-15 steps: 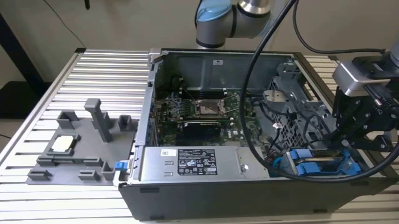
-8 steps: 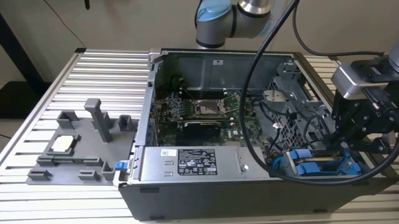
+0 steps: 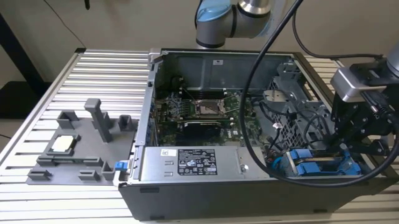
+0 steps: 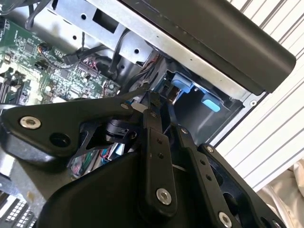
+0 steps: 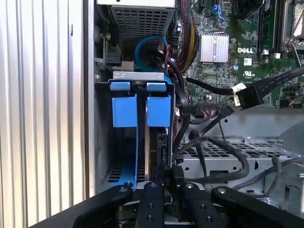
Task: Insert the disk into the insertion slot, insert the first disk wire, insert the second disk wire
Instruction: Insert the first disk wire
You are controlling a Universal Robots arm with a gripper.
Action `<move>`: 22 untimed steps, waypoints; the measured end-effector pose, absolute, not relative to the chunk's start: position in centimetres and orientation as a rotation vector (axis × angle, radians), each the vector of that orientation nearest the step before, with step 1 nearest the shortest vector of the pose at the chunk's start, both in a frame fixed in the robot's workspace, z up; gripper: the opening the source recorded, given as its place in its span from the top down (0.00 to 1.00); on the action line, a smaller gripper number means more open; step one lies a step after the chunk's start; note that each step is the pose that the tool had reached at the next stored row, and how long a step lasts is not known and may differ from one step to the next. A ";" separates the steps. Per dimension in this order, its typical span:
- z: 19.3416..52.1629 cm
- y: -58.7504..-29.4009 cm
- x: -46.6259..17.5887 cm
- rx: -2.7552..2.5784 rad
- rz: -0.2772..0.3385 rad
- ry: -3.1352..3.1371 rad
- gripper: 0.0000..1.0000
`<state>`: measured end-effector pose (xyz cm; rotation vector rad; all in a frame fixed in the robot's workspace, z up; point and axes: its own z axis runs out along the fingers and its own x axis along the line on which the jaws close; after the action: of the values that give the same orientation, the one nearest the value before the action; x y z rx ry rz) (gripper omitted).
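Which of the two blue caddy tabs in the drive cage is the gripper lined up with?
The blue tab nearer the motherboard; the gripper sits in line with it. The other tab hugs the case wall.

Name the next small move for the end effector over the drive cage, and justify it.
Probably a short, straight push to seat the held wire's plug in the disk: the disk stands edge-on in the insertion slot, apparently already in place, with the end effector right behind it.

arm (image 3: 232, 18): reaches to the exterior view's right | claw (image 3: 348, 145): pointing down, jaws drawn close together
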<state>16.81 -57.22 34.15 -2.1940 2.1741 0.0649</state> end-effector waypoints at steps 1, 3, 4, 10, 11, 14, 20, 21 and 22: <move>34.1 -57.2 16.8 -2.194 0.065 2.174 0.81; 34.0 -57.2 16.9 -2.194 0.066 2.175 0.81; 34.0 -57.2 16.9 -2.194 0.066 2.175 0.81; 33.6 -57.2 16.9 -2.194 0.066 2.175 0.81; 33.6 -57.2 16.9 -2.194 0.066 2.175 0.81; 33.2 -57.2 16.9 -2.195 0.065 2.175 0.81; 33.1 -57.2 16.9 -2.195 0.066 2.175 0.81; 33.1 -57.2 16.9 -2.194 0.067 2.174 0.80; 33.1 -57.2 16.9 -2.195 0.066 2.175 0.73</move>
<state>16.95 -57.22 33.10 -2.1945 2.1746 0.0661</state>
